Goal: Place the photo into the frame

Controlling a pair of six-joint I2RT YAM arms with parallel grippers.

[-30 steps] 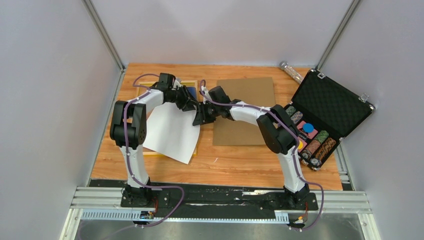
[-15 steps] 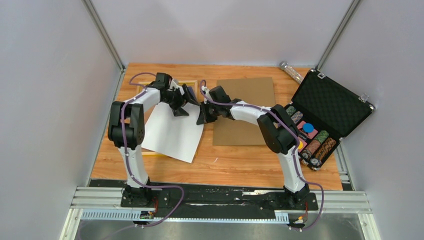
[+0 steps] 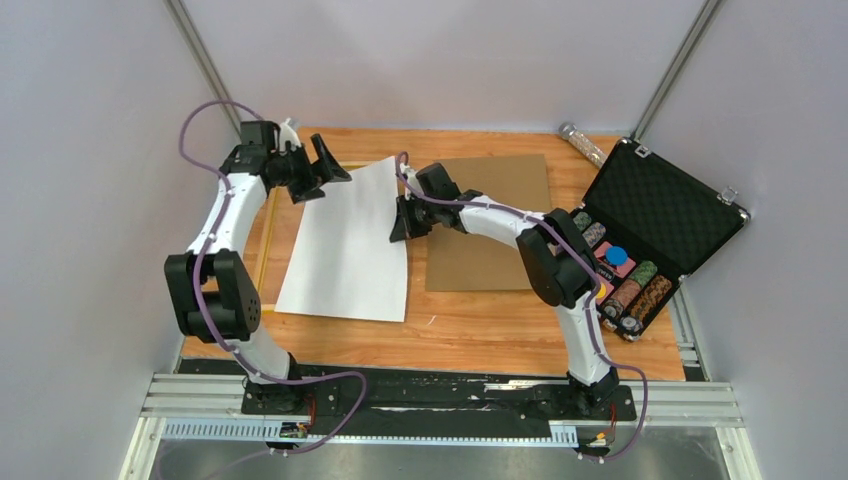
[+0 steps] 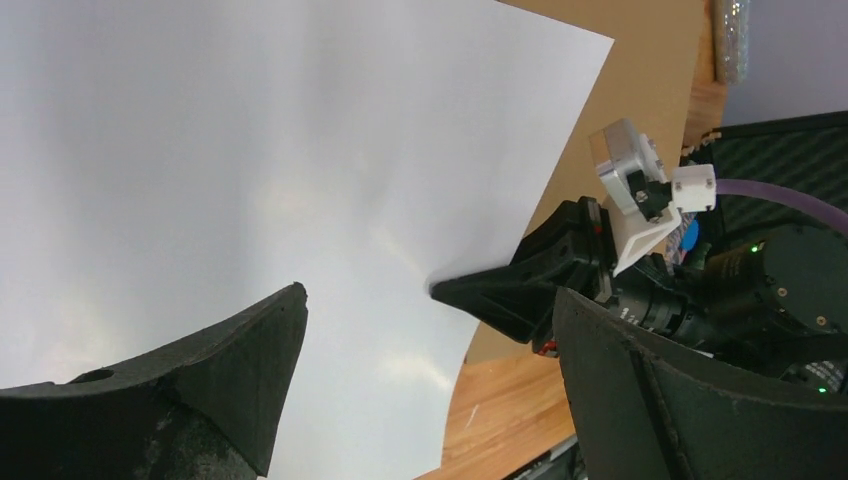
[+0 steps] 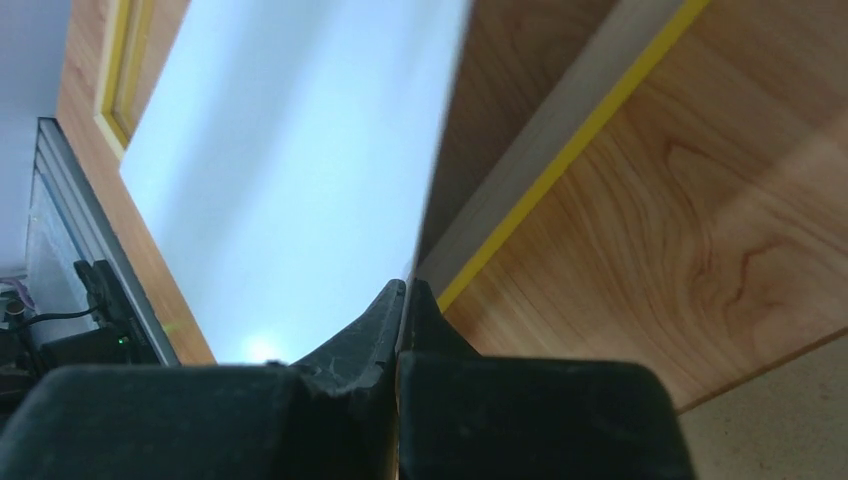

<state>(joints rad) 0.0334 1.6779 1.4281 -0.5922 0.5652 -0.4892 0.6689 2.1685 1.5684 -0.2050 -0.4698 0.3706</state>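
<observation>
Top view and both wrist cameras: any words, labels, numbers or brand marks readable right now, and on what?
None readable in any view.
photo: its blank white back faces up, no print.
brown board: plain.
chips in the black case: patterned, any markings too small to read.

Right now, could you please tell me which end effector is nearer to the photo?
Right. The right end effector is shut on the right edge of the photo, touching it; the left end effector stands open by its far left corner, gripping nothing.
</observation>
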